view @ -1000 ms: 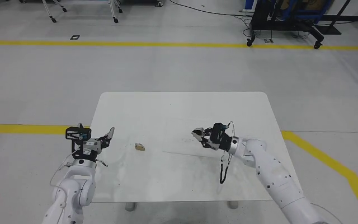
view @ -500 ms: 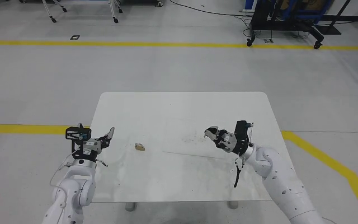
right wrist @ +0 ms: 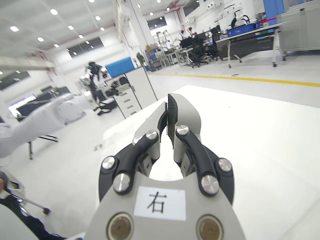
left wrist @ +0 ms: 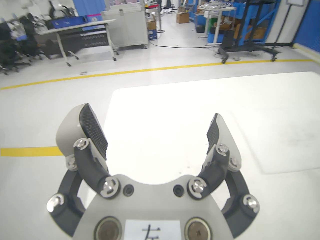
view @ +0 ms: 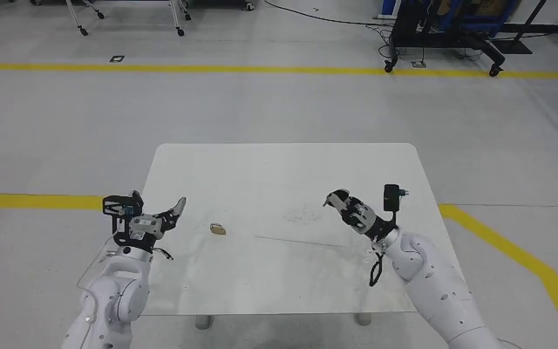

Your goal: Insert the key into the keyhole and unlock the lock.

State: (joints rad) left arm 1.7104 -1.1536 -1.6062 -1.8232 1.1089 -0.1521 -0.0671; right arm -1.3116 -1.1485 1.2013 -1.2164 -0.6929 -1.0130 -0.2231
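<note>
Fingers, left gripper (left wrist: 151, 116): we see them spread wide, gripping nothing.
Fingers, right gripper (right wrist: 168, 106): pressed together, pads touching.
Arms: left at the table (view: 279, 170) edge, right above its other half.
Task's thing: we see a small tan lock (view: 218, 229) lying on the table, nearer the left gripper.

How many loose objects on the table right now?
1: a small tan block on the white table, toward the side of the open left claw. Anything thin pinched in the shut right claw may be hidden.
</note>
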